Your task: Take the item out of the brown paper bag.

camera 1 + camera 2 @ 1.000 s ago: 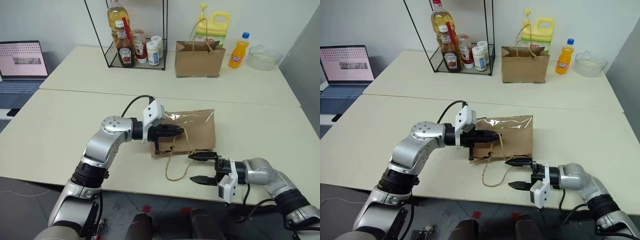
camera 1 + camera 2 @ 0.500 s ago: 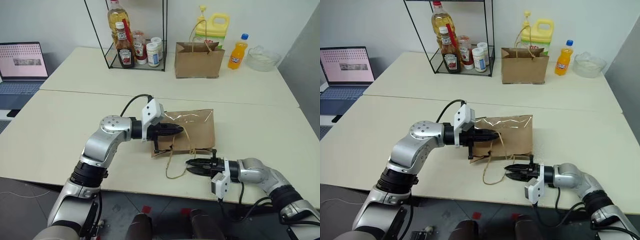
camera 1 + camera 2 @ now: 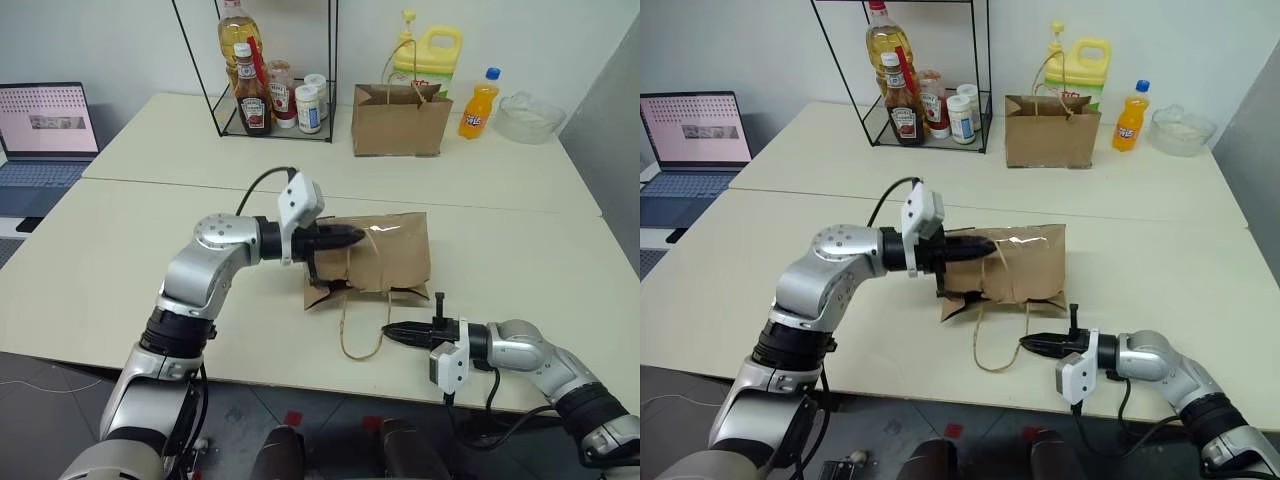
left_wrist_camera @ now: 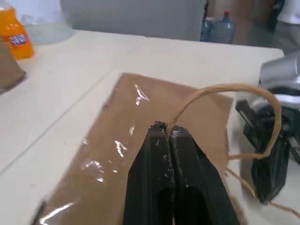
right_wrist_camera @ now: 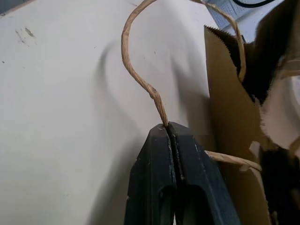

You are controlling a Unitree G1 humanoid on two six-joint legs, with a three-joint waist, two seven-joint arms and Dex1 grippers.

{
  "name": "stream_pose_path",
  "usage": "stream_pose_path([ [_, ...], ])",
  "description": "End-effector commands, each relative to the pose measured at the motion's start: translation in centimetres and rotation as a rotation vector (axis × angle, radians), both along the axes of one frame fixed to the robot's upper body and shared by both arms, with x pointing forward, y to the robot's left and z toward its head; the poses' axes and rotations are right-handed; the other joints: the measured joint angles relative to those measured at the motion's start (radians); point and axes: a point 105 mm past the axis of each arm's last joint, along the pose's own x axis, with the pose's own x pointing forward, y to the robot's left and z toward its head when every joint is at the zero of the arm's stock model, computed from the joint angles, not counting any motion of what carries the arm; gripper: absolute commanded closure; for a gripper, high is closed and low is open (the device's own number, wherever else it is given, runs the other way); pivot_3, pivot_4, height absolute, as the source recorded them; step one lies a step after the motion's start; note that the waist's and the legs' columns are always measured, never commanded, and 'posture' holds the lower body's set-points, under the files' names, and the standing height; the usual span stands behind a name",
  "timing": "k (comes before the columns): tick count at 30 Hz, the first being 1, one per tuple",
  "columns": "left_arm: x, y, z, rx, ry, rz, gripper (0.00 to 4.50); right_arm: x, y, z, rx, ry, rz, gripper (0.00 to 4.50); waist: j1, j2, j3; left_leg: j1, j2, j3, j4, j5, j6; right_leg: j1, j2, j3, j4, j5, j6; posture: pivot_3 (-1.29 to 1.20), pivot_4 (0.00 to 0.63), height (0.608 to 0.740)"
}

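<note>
The wide, creased brown paper bag (image 3: 375,260) lies on the pale table (image 3: 120,250). Each twisted cord handle is pinched: one by the left gripper (image 4: 167,131), one by the right gripper (image 5: 168,127), seemingly to spread the mouth. The cola bottle is hidden, presumably inside.

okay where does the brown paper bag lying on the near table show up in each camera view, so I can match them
Left eye view: brown paper bag lies mid-frame on the near table.
Right eye view: mid-frame too.
Left wrist view: its flat, taped side spreads beyond the left gripper.
Right wrist view: its serrated mouth edge sits beside the right gripper.
Shared landmark: the paper-cord handles, one pinched in each gripper's shut jaws.
</note>
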Motion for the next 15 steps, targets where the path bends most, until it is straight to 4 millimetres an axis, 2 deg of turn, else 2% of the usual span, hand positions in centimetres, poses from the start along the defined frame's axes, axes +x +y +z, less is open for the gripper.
stream_pose_path([
  [1, 0.8, 0.6, 3.1, -0.074, -0.057, 0.036, 4.50, -0.7, -0.2, -1.2, -0.048, 0.049, 0.005, 4.48, 0.000, 0.000, 0.000, 0.000, 0.000, 0.000, 0.000, 0.000, 0.000, 0.000, 0.000, 0.000, 0.000, 0.000, 0.000, 0.00, 0.150, 0.740],
  [7, 1.4, 0.9, 4.4, -0.088, -0.081, 0.047, 4.50, -0.5, -0.5, -1.6, -0.072, 0.056, -0.011, 4.48, 0.000, -0.001, 0.000, 0.000, 0.000, 0.000, 0.000, 0.000, 0.000, 0.000, 0.000, 0.000, -0.001, 0.000, 0.000, 0.00, 0.150, 0.740],
  [11, 2.1, 1.0, 6.3, -0.145, -0.098, 0.074, 4.50, -0.7, -0.6, -2.1, -0.093, 0.068, -0.010, 4.48, 0.001, -0.002, 0.000, 0.000, 0.000, 0.000, 0.000, 0.000, 0.000, 0.000, 0.000, 0.000, -0.001, 0.000, 0.000, 0.00, 0.150, 0.740],
  [15, 2.1, 1.0, 7.4, -0.188, -0.096, 0.074, 4.50, -0.7, -0.8, -2.3, -0.099, 0.077, -0.022, 4.48, 0.001, -0.002, 0.000, 0.000, 0.000, 0.000, -0.001, 0.000, 0.000, 0.000, 0.000, 0.000, -0.002, 0.000, 0.000, 0.00, 0.150, 0.740],
])
